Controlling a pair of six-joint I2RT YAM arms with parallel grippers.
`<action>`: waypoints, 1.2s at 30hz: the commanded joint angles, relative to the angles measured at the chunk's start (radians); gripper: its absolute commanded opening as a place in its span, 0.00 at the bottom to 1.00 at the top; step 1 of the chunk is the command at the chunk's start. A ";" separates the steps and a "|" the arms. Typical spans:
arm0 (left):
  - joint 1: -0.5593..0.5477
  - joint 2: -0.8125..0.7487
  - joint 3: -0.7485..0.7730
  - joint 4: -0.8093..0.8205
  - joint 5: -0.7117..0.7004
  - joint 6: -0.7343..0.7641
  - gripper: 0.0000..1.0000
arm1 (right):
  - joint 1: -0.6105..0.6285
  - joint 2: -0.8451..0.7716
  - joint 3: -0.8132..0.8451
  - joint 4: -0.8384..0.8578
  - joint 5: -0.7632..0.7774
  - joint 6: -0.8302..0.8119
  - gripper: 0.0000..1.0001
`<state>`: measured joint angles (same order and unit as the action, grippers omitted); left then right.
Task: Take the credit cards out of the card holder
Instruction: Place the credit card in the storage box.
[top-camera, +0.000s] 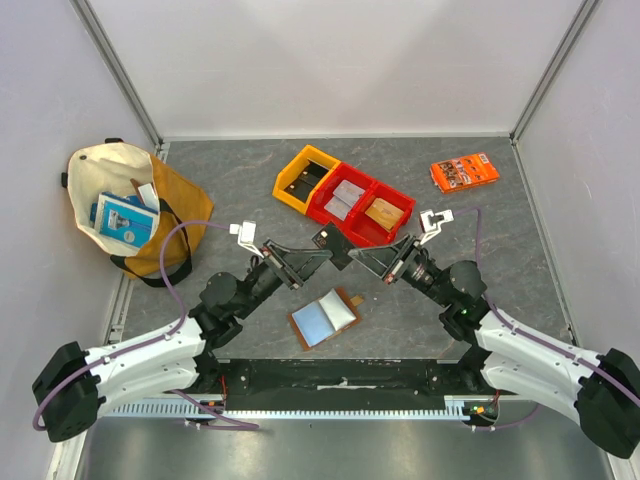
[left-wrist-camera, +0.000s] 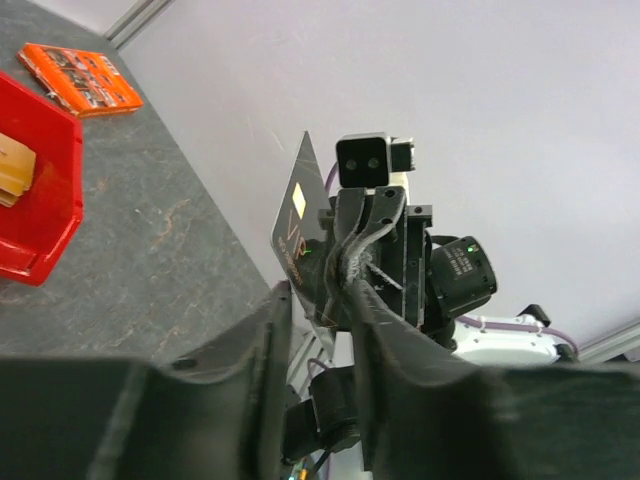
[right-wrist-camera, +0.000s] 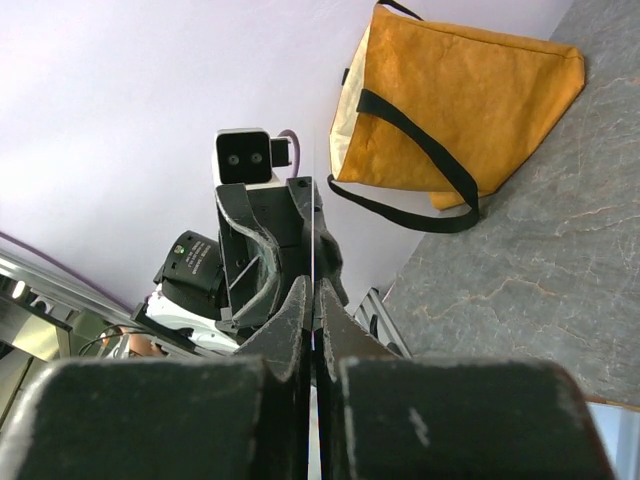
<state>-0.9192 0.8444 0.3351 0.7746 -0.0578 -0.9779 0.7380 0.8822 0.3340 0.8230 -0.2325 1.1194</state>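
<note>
The card holder lies open on the table between the arm bases, pale blue inside up. Above and behind it the two grippers meet tip to tip. My right gripper is shut on a dark credit card with a gold chip, seen edge-on in the right wrist view. My left gripper is open, its fingers on either side of that card's near edge. In the top view the card sits between the left gripper and the right gripper. Other cards, grey-white and orange-gold, lie in the red bin.
A yellow bin adjoins the red bin. An orange printed packet lies at the back right, also in the left wrist view. An ochre tote bag with items stands at the left. Walls enclose three sides.
</note>
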 joint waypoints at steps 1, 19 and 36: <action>-0.007 0.012 0.005 0.094 -0.040 -0.030 0.30 | 0.009 0.017 -0.009 0.077 0.025 0.007 0.00; 0.121 -0.057 -0.048 -0.067 -0.179 -0.074 0.02 | -0.006 -0.153 0.051 -0.332 0.180 -0.231 0.77; 0.600 0.557 0.379 -0.170 0.153 -0.076 0.02 | -0.009 -0.466 0.187 -0.918 0.505 -0.618 0.98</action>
<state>-0.3813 1.2480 0.5453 0.6525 -0.0036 -1.0420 0.7292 0.4309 0.4572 0.0353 0.1864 0.6090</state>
